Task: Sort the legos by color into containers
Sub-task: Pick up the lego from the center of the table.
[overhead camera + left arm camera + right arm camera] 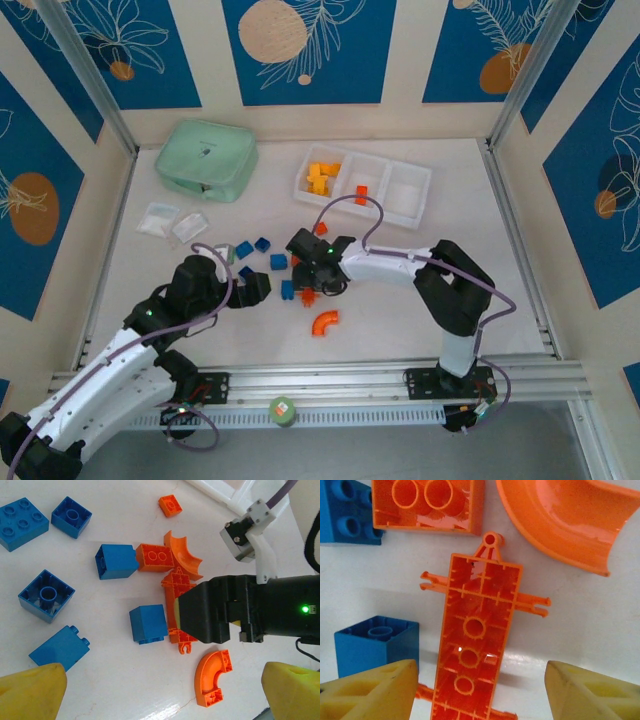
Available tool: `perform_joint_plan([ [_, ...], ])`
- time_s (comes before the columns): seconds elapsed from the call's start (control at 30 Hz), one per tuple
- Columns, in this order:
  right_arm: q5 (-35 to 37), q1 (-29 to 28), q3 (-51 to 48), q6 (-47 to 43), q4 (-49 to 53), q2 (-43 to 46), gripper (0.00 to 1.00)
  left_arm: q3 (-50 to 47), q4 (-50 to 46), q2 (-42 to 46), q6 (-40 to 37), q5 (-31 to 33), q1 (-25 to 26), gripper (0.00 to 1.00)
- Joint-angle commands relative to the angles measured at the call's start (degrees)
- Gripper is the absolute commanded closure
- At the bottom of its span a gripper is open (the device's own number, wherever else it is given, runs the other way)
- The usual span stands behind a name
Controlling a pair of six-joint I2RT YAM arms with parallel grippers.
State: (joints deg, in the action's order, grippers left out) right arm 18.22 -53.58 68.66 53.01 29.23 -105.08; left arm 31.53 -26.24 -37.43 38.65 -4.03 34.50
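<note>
While agape, right jaws astride lego (475, 645)

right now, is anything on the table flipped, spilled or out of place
Nothing looks spilled or broken. The long orange piece lies underside up, and the orange brick next to it is flipped too.

You have the tray (408, 200) at the 1 o'clock part of the table (400, 330), with several bricks (320, 178) in its left compartment and one brick (361, 193) in the middle. The lidded box (205, 158) sits at 11 o'clock, with two bags (172, 222) just before it. Loose bricks (262, 244) lie mid-table, and an arch piece (323, 322) lies at their 5 o'clock.
</note>
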Motion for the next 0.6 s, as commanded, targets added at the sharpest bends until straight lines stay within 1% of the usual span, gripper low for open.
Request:
perform_joint_plan([
  [0.0, 0.7, -0.4, 2.2, 1.4, -0.8, -2.0, 0.35, -0.5, -0.3, 0.7, 0.3, 0.2, -0.7, 0.01],
  [0.3, 2.1, -0.7, 1.6, 0.3, -0.9, -3.7, 0.49, -0.7, 0.8, 0.0, 0.6, -0.1, -0.7, 0.01],
  [0.57, 2.9, -1.2, 0.4, -1.5, -1.0, -2.1, 0.66, -0.8, 1.9, -0.3, 1.1, -0.7, -0.8, 0.01],
])
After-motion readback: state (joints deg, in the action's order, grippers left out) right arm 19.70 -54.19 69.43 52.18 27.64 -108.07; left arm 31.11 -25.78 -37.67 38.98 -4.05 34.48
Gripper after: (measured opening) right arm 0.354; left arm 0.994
